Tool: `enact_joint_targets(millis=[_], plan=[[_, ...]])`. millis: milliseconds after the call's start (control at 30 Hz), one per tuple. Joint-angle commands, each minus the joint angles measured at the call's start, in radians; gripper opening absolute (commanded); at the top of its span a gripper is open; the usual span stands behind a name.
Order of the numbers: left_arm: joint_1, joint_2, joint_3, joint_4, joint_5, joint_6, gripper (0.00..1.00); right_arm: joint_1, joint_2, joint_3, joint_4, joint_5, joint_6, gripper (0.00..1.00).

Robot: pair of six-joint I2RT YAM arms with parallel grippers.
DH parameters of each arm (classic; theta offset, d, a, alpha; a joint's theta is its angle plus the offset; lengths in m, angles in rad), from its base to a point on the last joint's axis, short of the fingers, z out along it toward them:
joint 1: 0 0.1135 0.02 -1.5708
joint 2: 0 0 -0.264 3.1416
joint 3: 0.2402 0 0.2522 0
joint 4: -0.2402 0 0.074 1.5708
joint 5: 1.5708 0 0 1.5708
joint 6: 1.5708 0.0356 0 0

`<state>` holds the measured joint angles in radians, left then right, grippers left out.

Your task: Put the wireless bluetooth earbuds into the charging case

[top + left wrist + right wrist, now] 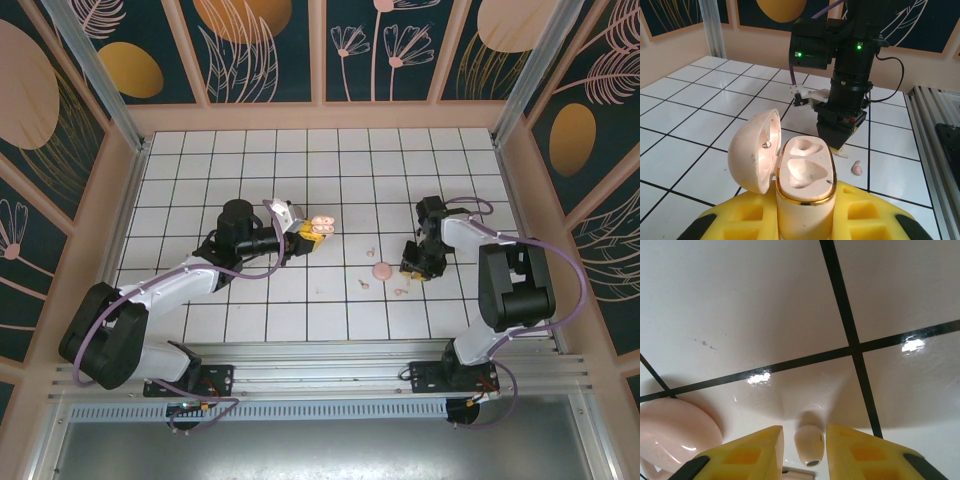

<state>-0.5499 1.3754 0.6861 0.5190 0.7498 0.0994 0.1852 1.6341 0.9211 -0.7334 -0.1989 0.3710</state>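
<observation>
The left hand (309, 237) is clenched on the open charging case (805, 172), held above the table (330, 160), while the right hand (805, 434) flanks an earbud (809, 445) lying on the table, its grip unclear.

Left arm (170, 290), black and white segments with a purple cable: extended forward and to the right from its base, forearm low and near level. Left gripper (303, 238), two yellow padded fingers (870, 215): held clear of the floor and clamped firmly on the lower body of the rounded pale pink charging case (805, 175), which stands upright with its lid hinged open.

Right arm (505, 285), same build: elbow folded, wrist pitched steeply down. Right gripper (412, 268): tips at floor level, yellow fingers (745, 455) narrowly parted on either side of a small pale pink earbud (809, 444), with slim gaps visible.
</observation>
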Motion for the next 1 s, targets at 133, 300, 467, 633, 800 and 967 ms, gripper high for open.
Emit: enact_joint_targets(millis=[133, 300, 467, 633, 800, 967], plan=[[-0.002, -0.011, 0.014, -0.004, 0.002, 0.000, 0.12, 0.012, 0.023, -0.011, 0.014, 0.019, -0.015, 0.28], [-0.002, -0.010, 0.015, -0.004, 0.002, 0.000, 0.13, 0.013, 0.022, -0.021, 0.020, 0.024, -0.012, 0.25], [-0.002, -0.009, 0.014, -0.005, 0.000, -0.001, 0.12, 0.017, 0.006, -0.030, 0.024, 0.036, -0.004, 0.21], [-0.002, -0.009, 0.012, -0.003, -0.002, 0.000, 0.12, 0.016, -0.038, -0.039, 0.033, 0.044, 0.012, 0.18], [-0.002, -0.015, 0.002, 0.021, -0.014, 0.000, 0.12, 0.017, -0.103, -0.055, 0.058, 0.033, 0.048, 0.18], [-0.002, -0.026, -0.050, 0.152, -0.055, -0.045, 0.11, 0.018, -0.211, -0.071, 0.116, -0.007, 0.122, 0.18]])
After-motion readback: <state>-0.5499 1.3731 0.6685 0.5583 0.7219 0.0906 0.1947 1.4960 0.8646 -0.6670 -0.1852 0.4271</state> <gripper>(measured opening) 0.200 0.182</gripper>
